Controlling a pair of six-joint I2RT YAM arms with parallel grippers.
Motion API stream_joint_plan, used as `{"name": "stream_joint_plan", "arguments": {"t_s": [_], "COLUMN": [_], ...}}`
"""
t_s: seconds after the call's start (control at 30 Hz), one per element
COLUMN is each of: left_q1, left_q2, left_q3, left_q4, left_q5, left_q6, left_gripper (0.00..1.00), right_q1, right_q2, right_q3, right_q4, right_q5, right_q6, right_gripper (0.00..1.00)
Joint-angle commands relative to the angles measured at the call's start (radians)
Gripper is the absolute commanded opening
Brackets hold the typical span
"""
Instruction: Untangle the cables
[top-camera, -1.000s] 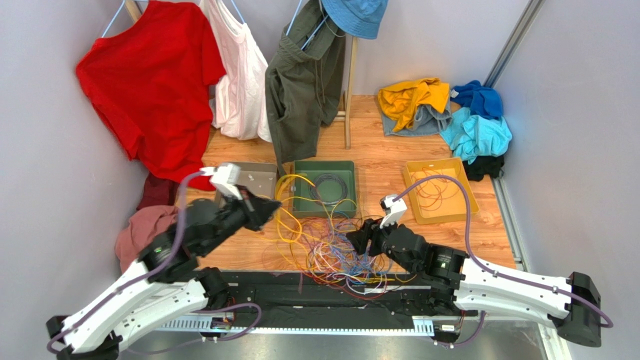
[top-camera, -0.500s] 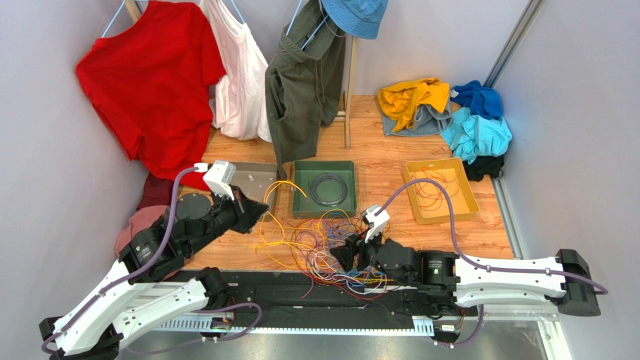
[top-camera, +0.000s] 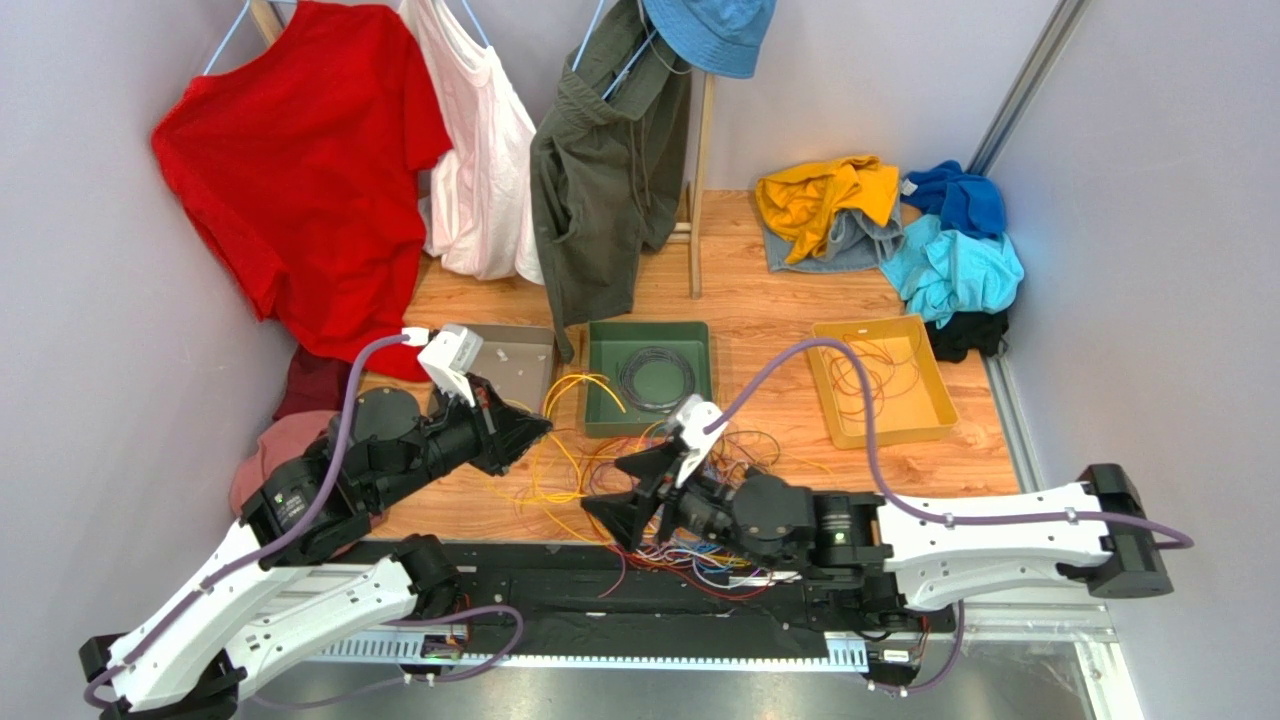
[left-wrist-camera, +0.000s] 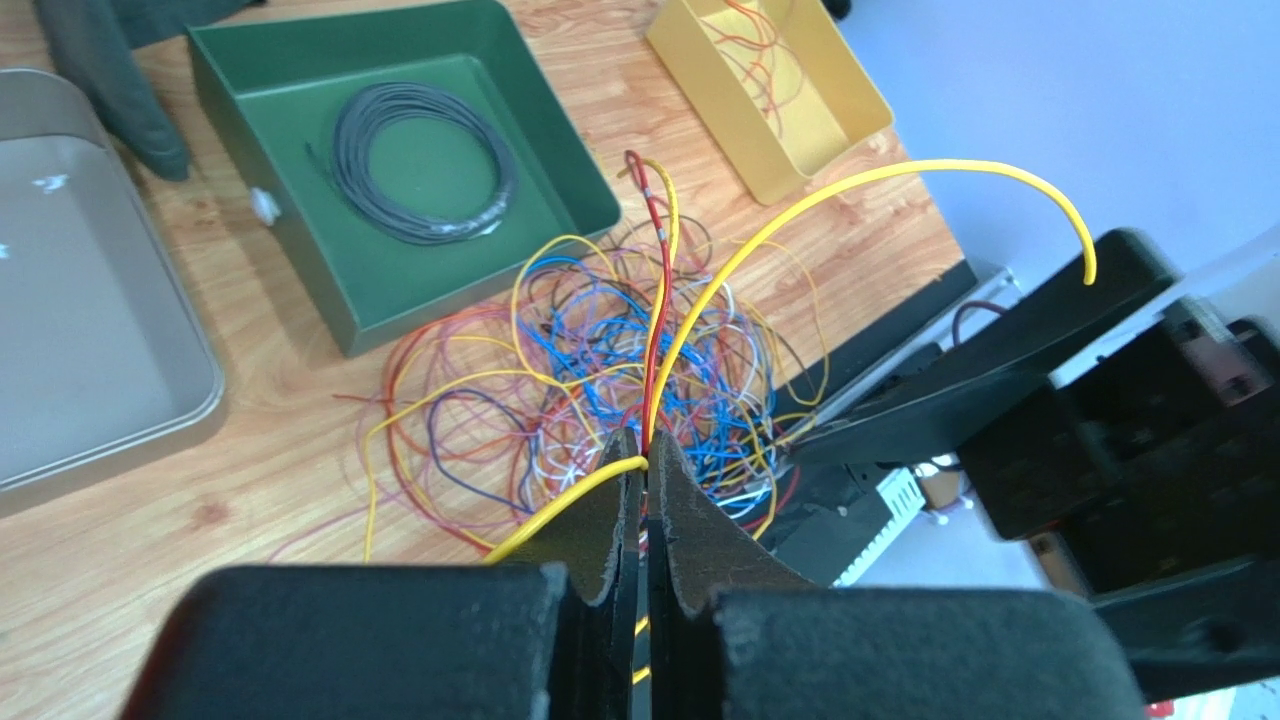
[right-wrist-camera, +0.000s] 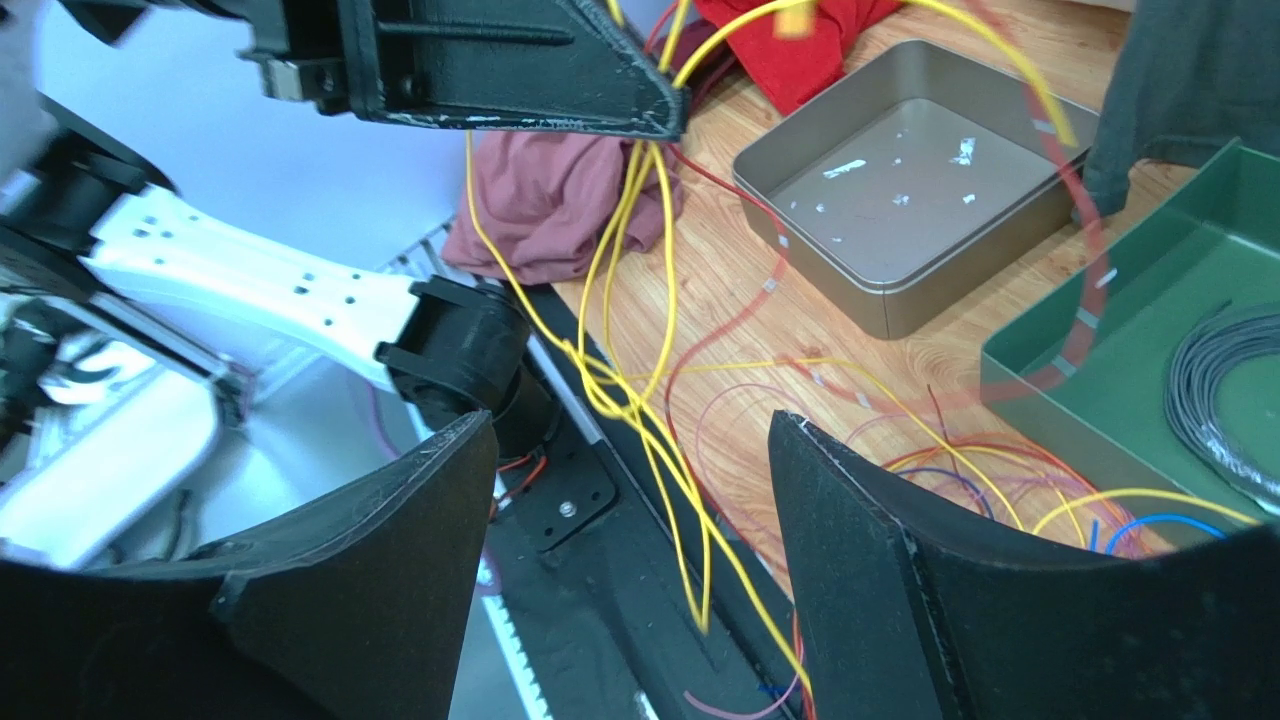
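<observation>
- Left end effector (left-wrist-camera: 646, 453): its fingers are pressed together, pinching a yellow cable (left-wrist-camera: 842, 186) that arcs up and away past the tips. A red cable (left-wrist-camera: 657, 323) runs into the same pinch.
- Cables (left-wrist-camera: 601, 368): a loose tangle of yellow, blue, red, purple and white strands. It lies on the wooden tabletop (left-wrist-camera: 181, 480), just beyond and below the left end effector's tips.
- Right end effector (right-wrist-camera: 631, 435): its fingers are spread wide and grip nothing. It faces the left end effector, near it but apart.
- In the right wrist view, several yellow strands hang from the left end effector's tips down to the tabletop. They show through the gap between the right fingers.
- Green tray (left-wrist-camera: 286, 135): it sits beyond the tangle from the left end effector and holds a grey coil (left-wrist-camera: 421, 143).
- Silver tray (left-wrist-camera: 90, 300): it is left of the left end effector's tips, beside the green tray.
- Yellow tray (left-wrist-camera: 812, 135): it is farther off, beyond the tangle and to the right, with a few thin red strands inside.
</observation>
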Motion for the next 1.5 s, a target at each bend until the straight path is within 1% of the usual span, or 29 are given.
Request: {"name": "stream_joint_plan", "arguments": {"t_s": [0.0,0.07,0.27,0.37,0.4,0.43,0.47,0.5,0.53,0.57,0.7,0.73,0.77,0.8,0.83,0.9,0.93,1.03,1.13,1.23,1.3,1.33,1.37,1.4,1.43,1.47], "left_q1": [-0.004,-0.004,-0.004,-0.004,-0.004,-0.004,-0.004,-0.004,-0.004,-0.004,-0.004,-0.004,-0.004,-0.004,-0.004,-0.004,-0.004,-0.004,-0.004,-0.004,-0.004,-0.004,-0.004,-0.004,-0.004,-0.004], "left_q2": [0.002,-0.001,-0.012,-0.023,-0.026,-0.03,-0.033,-0.035,-0.041,-0.041,-0.052,-0.053,-0.053,-0.053,-0.058,-0.076,-0.084,-0.116,-0.139,-0.161,-0.19,-0.203,-0.24,-0.265,-0.291,-0.349], "left_q3": [-0.015,-0.022,-0.028,-0.031,-0.031,-0.032,-0.032,-0.034,-0.034,-0.035,-0.054,-0.058,-0.06,-0.064,-0.068,-0.083,-0.089,-0.107,-0.121,-0.134,-0.15,-0.16,-0.19,-0.212,-0.239,-0.3], "left_q4": [0.073,0.078,0.086,0.084,0.083,0.081,0.078,0.075,0.072,0.064,0.041,0.034,0.002,-0.015,-0.04,-0.057,-0.065,-0.088,-0.077,-0.042,-0.011,0.039,0.072,0.16,0.214,0.268], "left_q5": [0.068,0.074,0.082,0.082,0.08,0.082,0.082,0.082,0.082,0.077,0.022,0.008,-0.012,-0.048,-0.062,-0.104,-0.119,-0.185,-0.2,-0.188,-0.17,-0.158,-0.113,-0.081,-0.006,0.026], "left_q6": [-0.022,-0.025,-0.027,-0.025,-0.025,-0.022,-0.024,-0.022,-0.022,-0.022,-0.035,-0.045,-0.054,-0.062,-0.068,-0.079,-0.081,-0.088,-0.085,-0.076,-0.055,-0.042,-0.019,-0.006,0.007,0.011], "left_gripper": [0.0,0.0,0.0,0.0,0.0,0.0,0.0,0.0,0.0,0.0,0.0,0.1,0.28,0.47,0.98,0.99,0.99,0.99,0.99,0.99,0.99,0.99,0.99,0.99,0.99,0.99], "right_q1": [0.005,0.005,-0.009,-0.023,-0.025,-0.029,-0.029,-0.029,-0.029,-0.026,-0.012,0.004,0.014,0.023,0.038,0.06,0.064,0.078,0.098,0.103,0.103,0.101,0.103,0.103,0.103,0.101], "right_q2": [0.107,0.161,0.281,0.301,0.302,0.302,0.296,0.29,0.269,0.255,0.177,0.143,0.125,0.085,0.066,0.017,0.006,-0.027,-0.058,-0.086,-0.084,-0.077,-0.06,-0.048,-0.034,-0.003], "right_q3": [0.083,0.125,0.205,0.218,0.216,0.213,0.21,0.207,0.192,0.184,0.173,0.181,0.186,0.196,0.207,0.248,0.262,0.325,0.365,0.402,0.46,0.492,0.523,0.584,0.612,0.641], "right_q4": [0.057,0.044,0.026,0.024,0.024,0.021,0.015,0.014,0.012,0.004,-0.063,-0.086,-0.123,-0.176,-0.244,-0.308,-0.369,-0.483,-0.519,-0.491,-0.474,-0.483,-0.491,-0.508,-0.52,-0.535], "right_q5": [0.048,0.105,0.182,0.202,0.205,0.216,0.226,0.236,0.245,0.245,0.249,0.263,0.271,0.271,0.266,0.269,0.266,0.274,0.295,0.286,0.266,0.26,0.253,0.237,0.237,0.242], "right_q6": [-0.063,-0.066,-0.074,-0.058,-0.054,-0.048,-0.045,-0.038,-0.032,-0.02,-0.008,-0.012,-0.024,-0.031,-0.035,-0.046,-0.051,-0.048,-0.063,-0.112,-0.153,-0.179,-0.193,-0.205,-0.222,-0.229], "right_gripper": [0.71,0.7,0.68,0.6,0.53,0.47,0.4,0.24,0.17,0.0,0.0,0.0,0.0,0.0,0.0,0.0,0.0,0.0,0.0,0.0,0.0,0.0,0.0,0.0,0.0,0.0]}}
